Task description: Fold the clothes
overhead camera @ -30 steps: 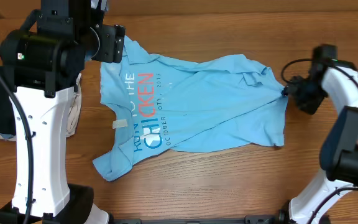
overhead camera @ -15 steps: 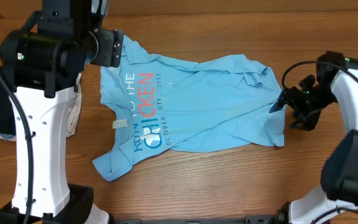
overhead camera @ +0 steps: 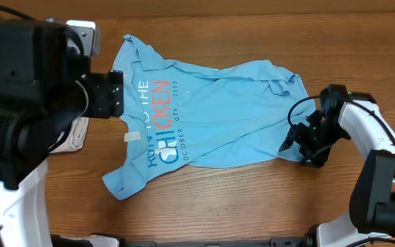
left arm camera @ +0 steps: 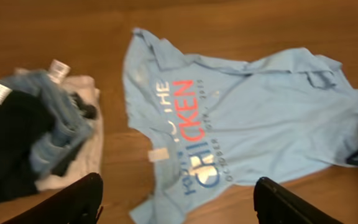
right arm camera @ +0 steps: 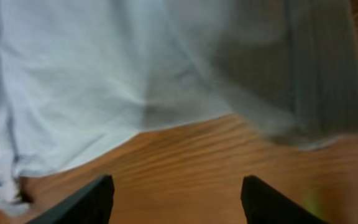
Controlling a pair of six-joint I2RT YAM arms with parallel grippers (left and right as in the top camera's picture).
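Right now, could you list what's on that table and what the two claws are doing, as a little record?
shirt: light-blue T-shirt, spread out but rumpled, not yet folded
surface: wooden table
left claw: open, empty, held high above the shirt
right claw: open, empty, low by the shirt's corner
beside shirt: pile of other clothes

Light-blue T-shirt spread wrinkled on wooden table, pile of other clothes just left of T-shirt, left gripper fingers wide apart high above T-shirt
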